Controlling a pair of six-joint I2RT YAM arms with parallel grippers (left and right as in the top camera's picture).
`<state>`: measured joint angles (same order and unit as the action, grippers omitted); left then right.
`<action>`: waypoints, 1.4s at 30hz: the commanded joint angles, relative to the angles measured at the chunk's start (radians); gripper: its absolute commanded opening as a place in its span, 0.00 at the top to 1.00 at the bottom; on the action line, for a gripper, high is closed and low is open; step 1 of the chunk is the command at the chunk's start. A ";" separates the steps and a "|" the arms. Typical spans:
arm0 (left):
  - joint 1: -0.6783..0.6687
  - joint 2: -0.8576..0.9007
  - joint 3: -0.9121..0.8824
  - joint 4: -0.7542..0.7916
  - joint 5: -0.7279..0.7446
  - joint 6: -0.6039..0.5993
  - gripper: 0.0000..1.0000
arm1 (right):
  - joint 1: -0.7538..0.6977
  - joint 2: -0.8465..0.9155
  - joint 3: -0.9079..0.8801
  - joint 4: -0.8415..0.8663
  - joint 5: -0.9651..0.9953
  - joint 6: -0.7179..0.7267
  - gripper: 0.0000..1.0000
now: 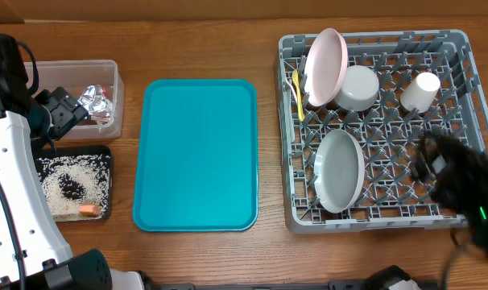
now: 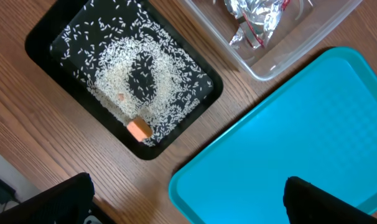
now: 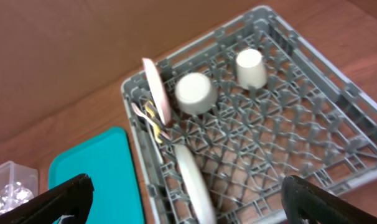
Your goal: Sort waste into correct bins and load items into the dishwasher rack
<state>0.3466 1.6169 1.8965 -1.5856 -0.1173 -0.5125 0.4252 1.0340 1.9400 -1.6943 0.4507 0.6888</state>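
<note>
The grey dishwasher rack (image 1: 461, 48) holds a pale pink plate (image 1: 324, 66), a white bowl (image 1: 357, 87), a white cup (image 1: 419, 91), a grey-green plate (image 1: 341, 169) and a yellow fork (image 1: 297, 93). The clear tub (image 1: 111, 76) holds the foil ball (image 1: 95, 101). The black tray (image 1: 107, 153) holds rice (image 1: 67, 173) and the orange cube (image 1: 88, 211). My left gripper (image 1: 67, 113) is open and empty, by the tub. My right gripper (image 1: 437, 161), blurred, is open and empty above the rack's right front. The napkin is not made out.
The flat teal tray (image 1: 197, 153) lies between the bins and the rack. In the left wrist view it (image 2: 300, 124) sits beside the black tray (image 2: 148, 152) and the tub (image 2: 282, 59). The right wrist view shows the rack (image 3: 288, 124).
</note>
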 commanded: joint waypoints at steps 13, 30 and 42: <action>0.000 -0.002 -0.004 0.002 -0.013 0.019 0.00 | -0.006 -0.180 -0.274 0.001 -0.165 0.103 0.00; 0.000 -0.002 -0.004 0.002 -0.013 0.019 0.00 | -0.172 -0.301 -0.663 0.393 -0.228 -0.187 0.00; 0.000 -0.002 -0.004 0.002 -0.013 0.019 0.00 | -0.310 -0.793 -1.341 1.007 -0.394 -0.360 0.00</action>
<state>0.3466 1.6169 1.8927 -1.5845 -0.1177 -0.5125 0.1314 0.3294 0.7265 -0.7544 0.0803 0.3595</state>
